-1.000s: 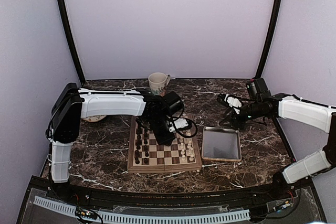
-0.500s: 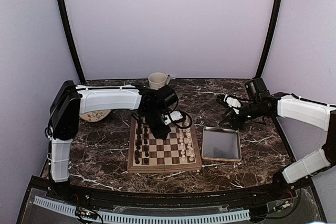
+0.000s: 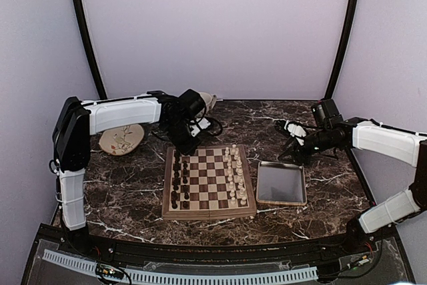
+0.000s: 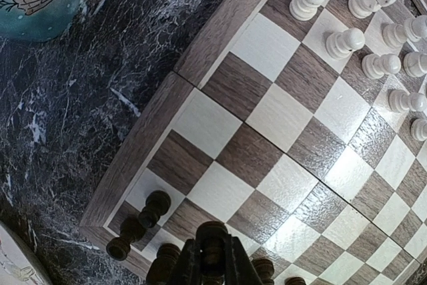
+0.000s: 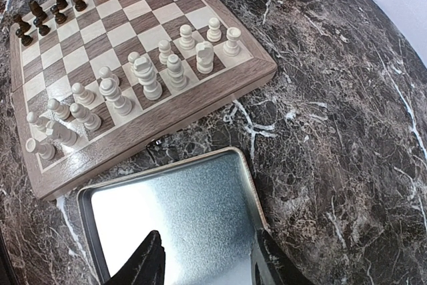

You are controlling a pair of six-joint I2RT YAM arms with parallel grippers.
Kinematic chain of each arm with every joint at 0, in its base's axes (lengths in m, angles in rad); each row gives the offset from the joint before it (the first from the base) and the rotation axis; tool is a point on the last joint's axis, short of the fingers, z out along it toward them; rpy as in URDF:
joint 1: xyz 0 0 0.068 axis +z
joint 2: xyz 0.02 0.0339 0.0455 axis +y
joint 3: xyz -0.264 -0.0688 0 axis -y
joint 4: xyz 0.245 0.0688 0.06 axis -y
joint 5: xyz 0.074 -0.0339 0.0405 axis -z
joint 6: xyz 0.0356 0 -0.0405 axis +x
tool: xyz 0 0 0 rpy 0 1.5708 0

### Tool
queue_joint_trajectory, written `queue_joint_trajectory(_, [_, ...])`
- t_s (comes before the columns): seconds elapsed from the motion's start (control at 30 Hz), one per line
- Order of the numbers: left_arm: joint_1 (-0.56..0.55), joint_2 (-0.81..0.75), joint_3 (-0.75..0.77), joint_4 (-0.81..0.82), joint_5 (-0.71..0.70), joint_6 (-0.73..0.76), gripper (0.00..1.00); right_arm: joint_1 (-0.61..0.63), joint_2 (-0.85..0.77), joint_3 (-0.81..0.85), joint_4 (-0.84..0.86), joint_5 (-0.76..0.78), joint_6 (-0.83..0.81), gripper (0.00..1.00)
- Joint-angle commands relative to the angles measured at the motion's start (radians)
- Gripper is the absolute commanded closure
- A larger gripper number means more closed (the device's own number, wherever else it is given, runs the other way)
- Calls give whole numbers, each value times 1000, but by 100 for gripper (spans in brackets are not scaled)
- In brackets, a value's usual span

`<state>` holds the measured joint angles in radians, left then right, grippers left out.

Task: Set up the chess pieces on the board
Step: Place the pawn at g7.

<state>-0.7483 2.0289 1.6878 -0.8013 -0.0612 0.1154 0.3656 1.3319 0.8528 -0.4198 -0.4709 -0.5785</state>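
Marble top (image 3: 133,185): left arm (image 3: 127,111), chessman (image 4: 212,251) gripped, retreated.

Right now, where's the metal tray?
In the top view, the metal tray lies flat on the right half of the table, just off the right edge of the board, with a narrow gap between them.

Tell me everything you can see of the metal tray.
The tray is a shallow, shiny metal rectangle with rounded corners and a low raised rim. It lies flat on the marble table, close to the right of the board. Nothing shows inside but reflections. The right gripper hangs over it, open.
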Motion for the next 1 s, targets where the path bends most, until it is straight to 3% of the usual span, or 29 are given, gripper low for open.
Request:
queue_joint_trajectory(0.0, [7, -41, -13, -6, -41, -38, 92, -5, 17, 26, -3, -5, -10, 56])
queue_joint_trajectory(0.97, [8, 36, -12, -63, -48, -26, 91, -4, 29, 30, -11, -7, -13, 56])
